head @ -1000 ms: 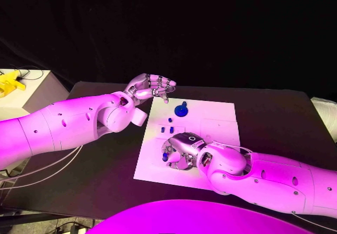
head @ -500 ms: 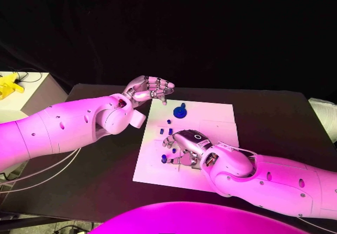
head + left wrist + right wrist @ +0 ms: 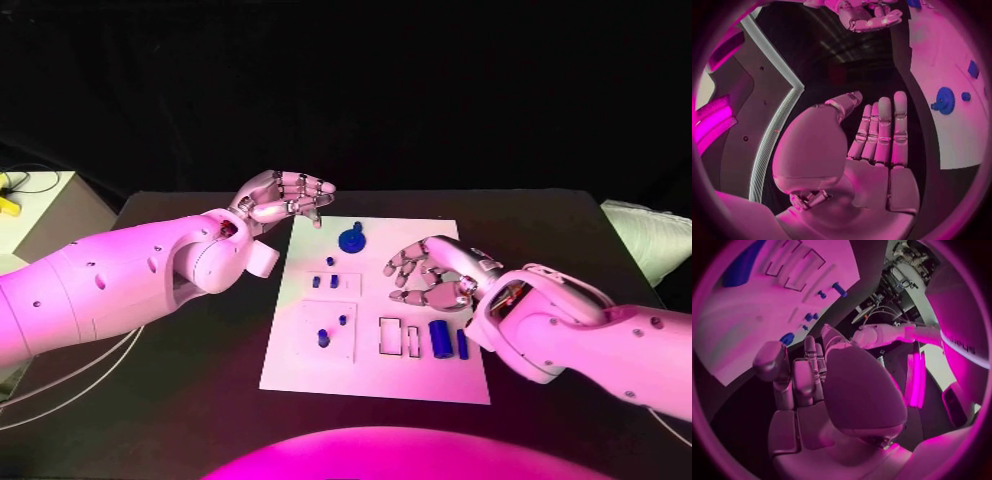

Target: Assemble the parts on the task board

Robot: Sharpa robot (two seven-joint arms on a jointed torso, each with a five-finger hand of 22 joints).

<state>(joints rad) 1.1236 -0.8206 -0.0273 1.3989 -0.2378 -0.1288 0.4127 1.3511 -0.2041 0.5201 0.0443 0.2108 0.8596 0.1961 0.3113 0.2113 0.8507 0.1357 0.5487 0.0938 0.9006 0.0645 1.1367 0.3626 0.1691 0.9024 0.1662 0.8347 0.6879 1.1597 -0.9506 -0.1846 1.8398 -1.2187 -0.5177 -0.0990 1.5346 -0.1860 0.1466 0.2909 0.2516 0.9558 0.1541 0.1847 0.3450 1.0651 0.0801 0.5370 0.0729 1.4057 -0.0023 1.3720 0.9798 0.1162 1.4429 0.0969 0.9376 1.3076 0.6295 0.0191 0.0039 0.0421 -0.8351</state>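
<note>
Task board [image 3: 433, 378] lies mid table, white, near edge toward the robot. Nearest parts: two blue bars [image 3: 438, 337] lying flat and [image 3: 462, 343] in the near-right slots, beside an empty rectangular slot [image 3: 389, 335]. Small blue peg [image 3: 323, 339] stands in the near-left square recess.

Right hand [image 3: 430, 272] hovers over the board's right side, above the bars, fingers loosely curled, holding nothing as far as head and right wrist views show; no part visible between the fingers.

Further out: small blue pegs [image 3: 316, 282] and [image 3: 335, 281] side by side, one more [image 3: 330, 261] beyond them, then the blue round disc part [image 3: 351, 239] near the far edge.

Left hand [image 3: 286, 196] is past the board's far-left corner, off the plate; left wrist view shows fingers straight, together, empty.

Judgement: step in hand looks like reach for next part w/ right hand. To do it well: spread fingers before descent, come straight down over one piece, pinch it low and square so it doesn't tip, keep clear of the seated bars. Left hand could steady the board edge if it slides
</note>
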